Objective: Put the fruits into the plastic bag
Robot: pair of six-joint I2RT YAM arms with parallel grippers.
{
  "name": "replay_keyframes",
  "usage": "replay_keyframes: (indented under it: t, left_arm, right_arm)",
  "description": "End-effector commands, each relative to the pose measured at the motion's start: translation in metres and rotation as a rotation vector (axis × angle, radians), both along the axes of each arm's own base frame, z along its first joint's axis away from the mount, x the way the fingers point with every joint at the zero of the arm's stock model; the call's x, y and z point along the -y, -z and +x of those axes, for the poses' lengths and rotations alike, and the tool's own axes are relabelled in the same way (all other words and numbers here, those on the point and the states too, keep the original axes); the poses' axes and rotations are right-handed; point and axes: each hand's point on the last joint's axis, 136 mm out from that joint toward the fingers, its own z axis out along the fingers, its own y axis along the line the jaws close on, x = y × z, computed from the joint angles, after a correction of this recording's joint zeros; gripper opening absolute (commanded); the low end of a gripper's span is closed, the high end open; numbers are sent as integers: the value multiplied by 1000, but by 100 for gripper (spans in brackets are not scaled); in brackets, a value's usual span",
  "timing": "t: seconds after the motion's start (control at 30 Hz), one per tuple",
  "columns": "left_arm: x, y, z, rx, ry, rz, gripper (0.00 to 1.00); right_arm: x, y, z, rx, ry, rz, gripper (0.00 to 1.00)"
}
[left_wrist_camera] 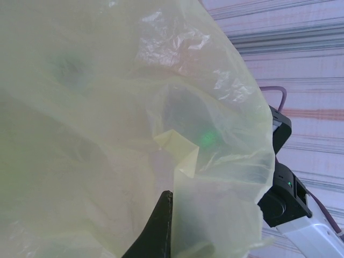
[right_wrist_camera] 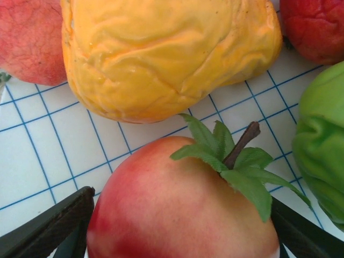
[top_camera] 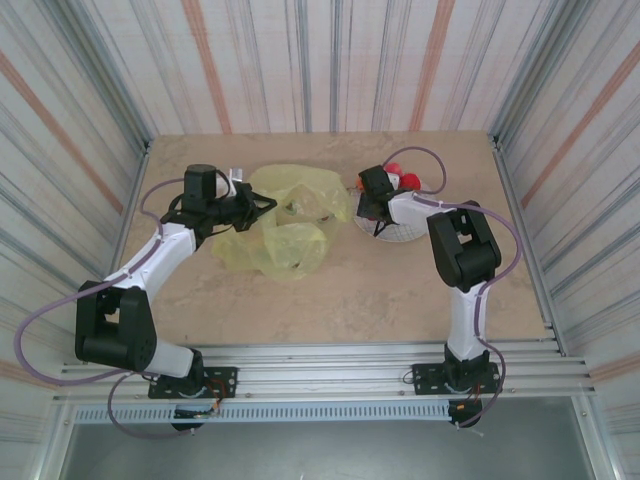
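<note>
Bracketed the red fruit (right_wrist_camera: 161,209) with the right end effector (right_wrist_camera: 183,215) (pinching or not, untellable); risked squirting it toward 12 o'clock. Couldn't tell the left end effector's (top_camera: 255,207) hold on the plastic bag (left_wrist_camera: 107,107); risked a collapsed mouth.

Translucent yellow plastic bag (top_camera: 288,238) lies crumpled, with red, yellow and green fruits (right_wrist_camera: 161,54) clustered to its right.

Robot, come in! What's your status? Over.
Left gripper at the plastic bag, grip hidden. Right gripper astride a red fruit on the plate, grip unclear. A yellow fruit and a green fruit crowd close.
</note>
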Motion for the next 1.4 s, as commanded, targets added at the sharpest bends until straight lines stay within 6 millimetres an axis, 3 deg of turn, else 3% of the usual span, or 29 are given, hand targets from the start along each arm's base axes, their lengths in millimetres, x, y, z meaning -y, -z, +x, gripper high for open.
replay_keyframes:
  t: [0.0,0.27,0.5,0.6,0.73,0.87,1.0,1.37]
  left_arm:
    - [-1,-10,-4,20,11,-23,0]
    - [-1,-9,-4,18,10,-25,0]
    - [0,-10,-3,21,12,-28,0]
    - [0,-10,-3,19,14,-30,0]
    - [1,-11,-3,21,15,-34,0]
    - [1,-11,-3,20,14,-33,0]
    - [3,-10,-4,17,21,-35,0]
    - [11,-11,-8,21,48,-36,0]
  right_arm:
    - [8,3,3,-15,6,-43,73]
    - [12,-11,-7,7,-5,-42,59]
    - [5,-44,-46,60,-84,76,55]
    - [-20,-60,-76,84,-211,212,53]
    - [-56,-68,-118,79,-364,335,53]
    - [-95,-80,-141,126,-481,434,53]
    - [-125,-86,-141,152,-538,498,53]
    - [-192,-109,-116,212,-621,589,53]
